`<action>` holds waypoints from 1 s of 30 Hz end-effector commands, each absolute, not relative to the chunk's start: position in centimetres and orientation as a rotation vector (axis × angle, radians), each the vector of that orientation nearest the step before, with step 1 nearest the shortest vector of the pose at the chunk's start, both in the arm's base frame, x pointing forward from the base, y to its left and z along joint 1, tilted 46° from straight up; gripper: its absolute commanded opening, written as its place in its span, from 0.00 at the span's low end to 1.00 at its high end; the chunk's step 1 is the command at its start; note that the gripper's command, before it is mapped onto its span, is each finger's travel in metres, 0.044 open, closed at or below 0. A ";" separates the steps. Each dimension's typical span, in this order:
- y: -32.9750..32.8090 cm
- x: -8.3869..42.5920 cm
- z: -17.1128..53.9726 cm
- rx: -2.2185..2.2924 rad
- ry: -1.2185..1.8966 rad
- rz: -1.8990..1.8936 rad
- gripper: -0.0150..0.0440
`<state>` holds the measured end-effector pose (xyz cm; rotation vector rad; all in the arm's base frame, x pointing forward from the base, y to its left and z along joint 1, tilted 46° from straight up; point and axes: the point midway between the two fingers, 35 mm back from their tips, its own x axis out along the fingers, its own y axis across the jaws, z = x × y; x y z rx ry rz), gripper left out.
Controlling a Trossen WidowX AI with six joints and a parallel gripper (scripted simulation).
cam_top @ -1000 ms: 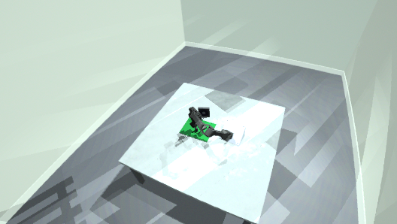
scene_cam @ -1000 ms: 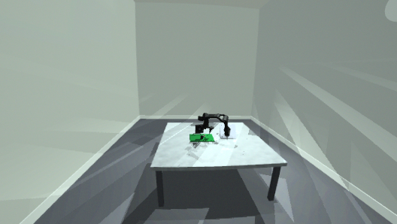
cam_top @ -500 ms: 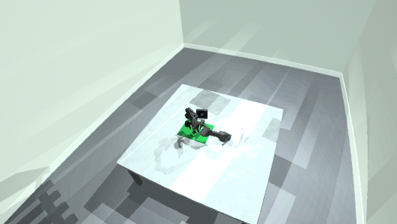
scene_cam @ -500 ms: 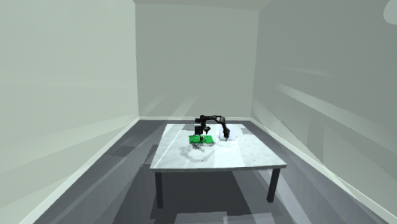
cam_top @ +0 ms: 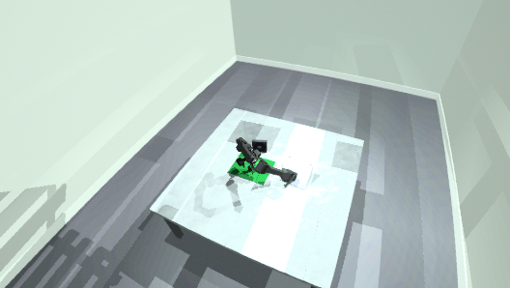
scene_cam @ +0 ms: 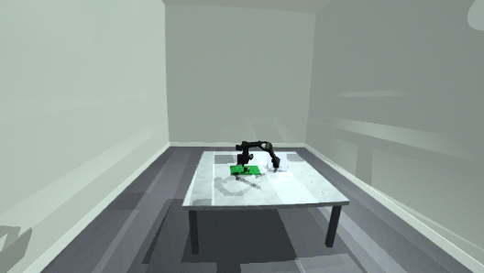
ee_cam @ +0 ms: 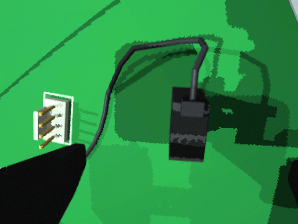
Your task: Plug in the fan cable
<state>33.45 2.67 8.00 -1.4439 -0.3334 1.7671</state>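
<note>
The fan plug [ee_cam: 189,130] is a black block between my two fingers in the wrist view, with the dark cable [ee_cam: 106,100] leaving its upper end and looping left and down behind the left finger. The white four-pin header [ee_cam: 57,120] with gold pins is on the green board [ee_cam: 30,30] [cam_top: 263,179] [scene_cam: 236,170], left of the plug and just above the left fingertip. The plug is apart from the header. My gripper [ee_cam: 188,162] is open and holds nothing. Whether the plug touches the board is hard to tell.
A black square object [cam_top: 260,145], likely the fan, shows beside the board. The arm [cam_top: 272,170] [scene_cam: 266,147] reaches over the board from its base near a pale panel [scene_cam: 283,163]. All stand on a pale table [cam_top: 227,217] [scene_cam: 238,197]. Shadows cross the board.
</note>
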 end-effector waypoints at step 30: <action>6.2 33.6 4.7 -1.454 -0.351 1.762 1.00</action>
